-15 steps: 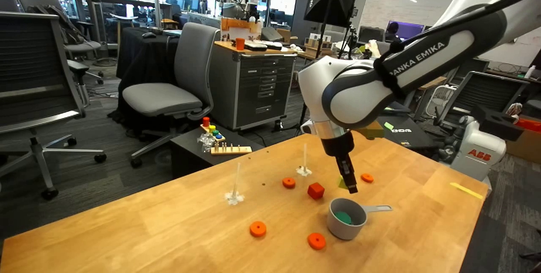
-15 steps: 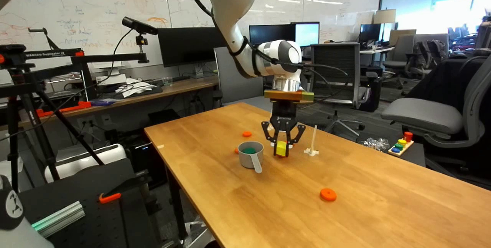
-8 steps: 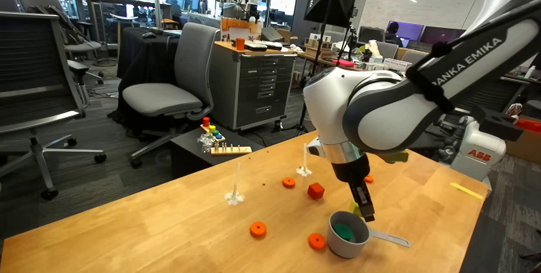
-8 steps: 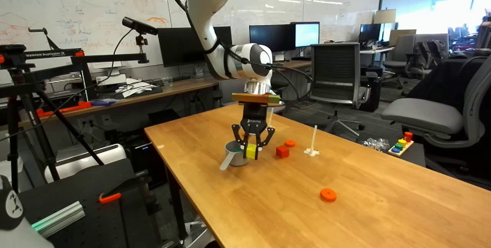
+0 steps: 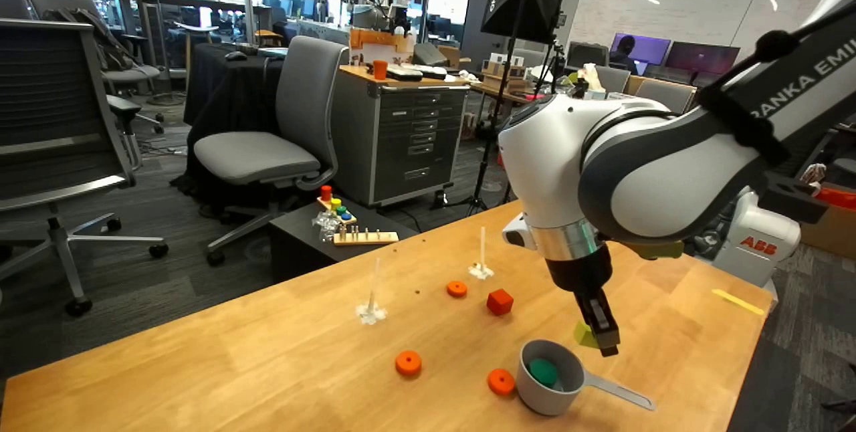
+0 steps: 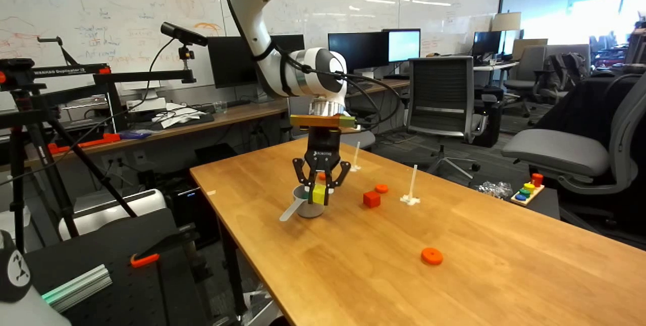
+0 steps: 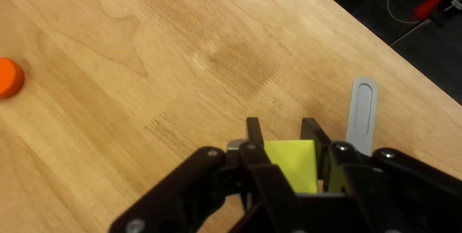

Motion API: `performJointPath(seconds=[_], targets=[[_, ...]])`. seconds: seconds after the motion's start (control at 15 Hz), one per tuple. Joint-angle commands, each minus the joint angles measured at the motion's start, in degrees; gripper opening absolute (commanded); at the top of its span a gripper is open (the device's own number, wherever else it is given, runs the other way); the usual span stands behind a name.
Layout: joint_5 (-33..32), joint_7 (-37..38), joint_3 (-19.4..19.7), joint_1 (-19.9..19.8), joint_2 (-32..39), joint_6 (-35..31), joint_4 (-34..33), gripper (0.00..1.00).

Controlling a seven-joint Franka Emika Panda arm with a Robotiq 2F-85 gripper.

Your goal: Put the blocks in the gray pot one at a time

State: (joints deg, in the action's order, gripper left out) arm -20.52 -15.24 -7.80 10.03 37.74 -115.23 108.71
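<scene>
Hand [image 6: 318, 200] grips yellow block [image 7: 294, 162]; red block [image 6: 372, 199] exterior-only.

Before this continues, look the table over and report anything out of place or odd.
The gray pot looks nudged: within the last second it slid along the table and its handle swung round, with the gripper holding the yellow block close by. The pot stands upright; nothing looks spilled.

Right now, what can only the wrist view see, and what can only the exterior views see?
Only the wrist view shows jagged marks in the tabletop.
Only the exterior views show the red cube, upright white sticks and the round green block inside the gray pot.
All share the yellow block in the gripper, the pot's handle and an orange disc.
</scene>
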Motion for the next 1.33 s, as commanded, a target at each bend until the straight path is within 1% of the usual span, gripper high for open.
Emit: performJointPath(seconds=[0.0, 0.13, 0.67, 0.73, 0.8, 0.87, 0.93, 1.13, 1.2, 1.27], targets=[[-0.1, 1.4, 0.0, 0.4, -3.6, -0.7, 3.5, 0.11], [0.1, 1.5, -0.2, 0.7, -3.4, 0.2, 2.7, 0.11], [1.7, 3.5, -1.2, 3.5, 0.0, 2.9, -4.2, 0.12], [1.8, 3.6, -1.3, 3.9, 0.2, 3.3, -4.8, 0.3], [1.9, 4.1, -1.2, 4.4, 0.4, 3.8, -5.4, 0.58], [1.9, 4.1, -1.2, 4.6, 0.5, 4.2, -5.9, 0.58], [1.8, 4.3, -1.1, 4.9, 0.6, 4.3, -6.3, 0.63], [1.7, 4.0, -1.1, 5.0, 0.5, 4.7, -6.8, 0.88], [1.7, 3.9, -1.0, 4.9, 0.5, 4.7, -6.8, 0.95], [1.7, 3.8, -1.0, 4.8, 0.4, 4.7, -6.8, 1.0]])
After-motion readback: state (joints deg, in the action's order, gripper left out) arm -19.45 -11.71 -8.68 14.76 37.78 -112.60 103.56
